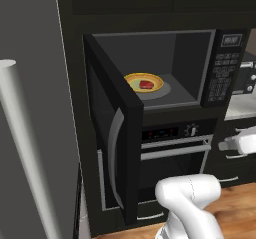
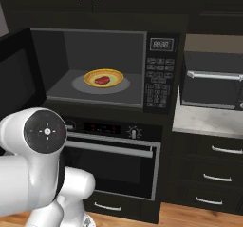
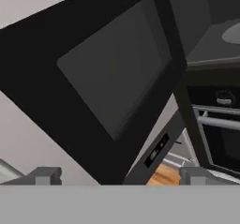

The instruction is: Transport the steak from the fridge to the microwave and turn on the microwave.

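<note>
The steak [image 1: 146, 84] [image 2: 102, 80] lies on a yellow plate [image 1: 134, 79] [image 2: 115, 74] inside the black microwave [image 1: 222, 68] [image 2: 159, 81], on the turntable. The microwave's door [image 1: 112, 133] [image 3: 112, 78] is swung wide open to the left. My gripper [image 3: 120, 176] is open with nothing between its fingers, and it points at the inner, windowed face of that door from close by. The grey fridge [image 1: 35, 83] stands at the left with its door closed and its long silver handle [image 1: 20, 148] toward me.
A black oven [image 1: 175, 148] [image 2: 114, 159] with a horizontal bar handle sits under the microwave. To the right, a toaster oven [image 2: 213, 86] stands on a pale counter [image 2: 204, 121] above dark drawers [image 2: 223, 150]. My arm's big joint [image 2: 45, 131] fills the lower left.
</note>
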Controlling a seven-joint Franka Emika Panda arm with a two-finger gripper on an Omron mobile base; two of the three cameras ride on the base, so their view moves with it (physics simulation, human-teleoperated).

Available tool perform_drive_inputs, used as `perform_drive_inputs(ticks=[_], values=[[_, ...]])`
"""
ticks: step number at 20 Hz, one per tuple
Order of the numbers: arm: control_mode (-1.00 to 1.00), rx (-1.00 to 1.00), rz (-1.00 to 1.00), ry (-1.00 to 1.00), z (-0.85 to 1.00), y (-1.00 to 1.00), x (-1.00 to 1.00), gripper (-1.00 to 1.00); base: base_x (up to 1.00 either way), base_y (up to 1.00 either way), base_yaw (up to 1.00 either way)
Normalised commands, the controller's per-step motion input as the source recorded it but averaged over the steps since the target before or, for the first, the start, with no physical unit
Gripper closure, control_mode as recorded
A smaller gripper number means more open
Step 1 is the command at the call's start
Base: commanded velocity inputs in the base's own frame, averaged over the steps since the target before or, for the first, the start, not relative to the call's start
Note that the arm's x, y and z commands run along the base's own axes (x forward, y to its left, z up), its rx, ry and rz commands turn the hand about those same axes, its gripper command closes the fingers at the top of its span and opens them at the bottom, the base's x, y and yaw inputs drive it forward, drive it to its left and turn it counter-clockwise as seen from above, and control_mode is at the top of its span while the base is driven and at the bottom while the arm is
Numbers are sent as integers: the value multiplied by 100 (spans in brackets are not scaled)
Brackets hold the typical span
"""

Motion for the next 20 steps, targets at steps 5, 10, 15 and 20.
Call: perform_drive_inputs(ticks=[5,10,15,20], values=[[-100,16,-4,24,0,16,-22,-100,0,0,0],[-100,13,-11,22,-2,16,-34,-100,0,0,0],[-100,9,-16,15,-7,22,-32,-100,0,0,0],[-100,16,-19,9,-3,16,-27,-100,0,0,0]])
